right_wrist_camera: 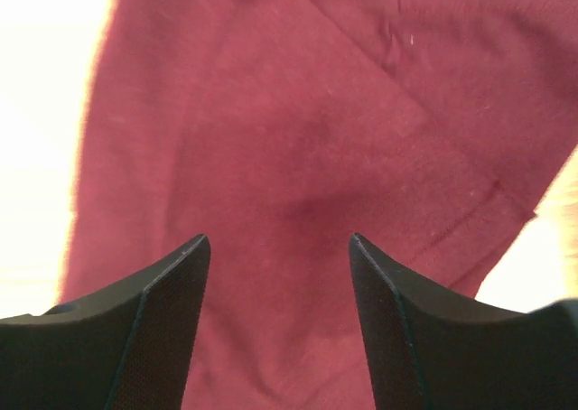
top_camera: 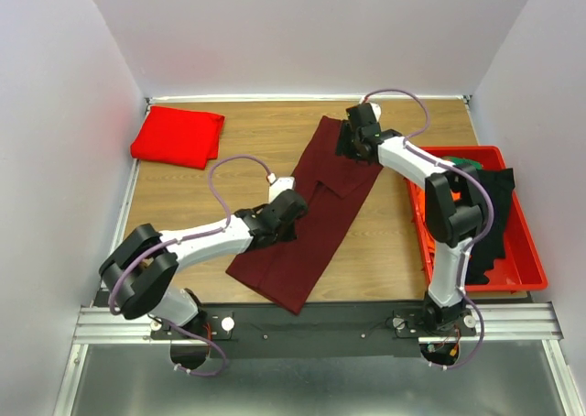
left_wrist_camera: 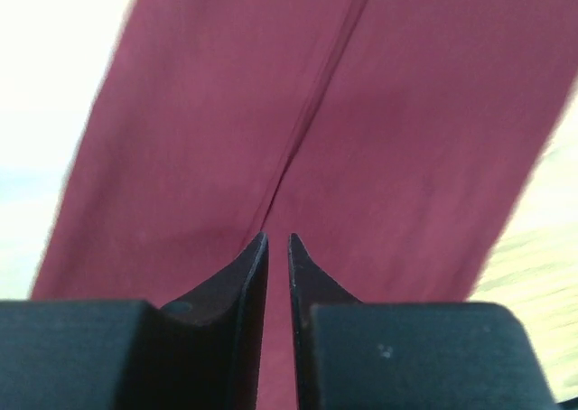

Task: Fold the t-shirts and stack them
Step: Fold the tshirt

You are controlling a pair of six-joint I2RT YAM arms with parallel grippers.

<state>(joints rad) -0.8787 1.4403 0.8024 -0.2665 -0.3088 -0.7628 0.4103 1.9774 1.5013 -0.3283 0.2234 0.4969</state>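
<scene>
The dark maroon t-shirt (top_camera: 316,224) is lying on the tabletop (top_camera: 183,196) as a long narrow strip, its sides turned in, running slantwise from the far end down toward the arms. The bright red t-shirt (top_camera: 179,136) is sitting folded well to the left of the maroon one's far end. A red bin (top_camera: 529,256) of dark clothes (top_camera: 494,210) is standing to its right.

The left tool (top_camera: 289,207) is hovering at the strip's left edge near its middle, fingers only a slit apart and pinching nothing. The right tool (top_camera: 353,141) is hanging over the far end with its fingers spread wide and nothing between them.

The cloth looks light, limp and likely to slide layer over layer. A pinch should probably catch every layer at an end corner, one corner per tool, so the fold is not opening when lifted.

Only the top view is showing the whole strip and the red shirt. The left wrist view is adding a line down the cloth where the folded edges are meeting. The right wrist view is showing a hemmed flap lying over the body cloth.
</scene>
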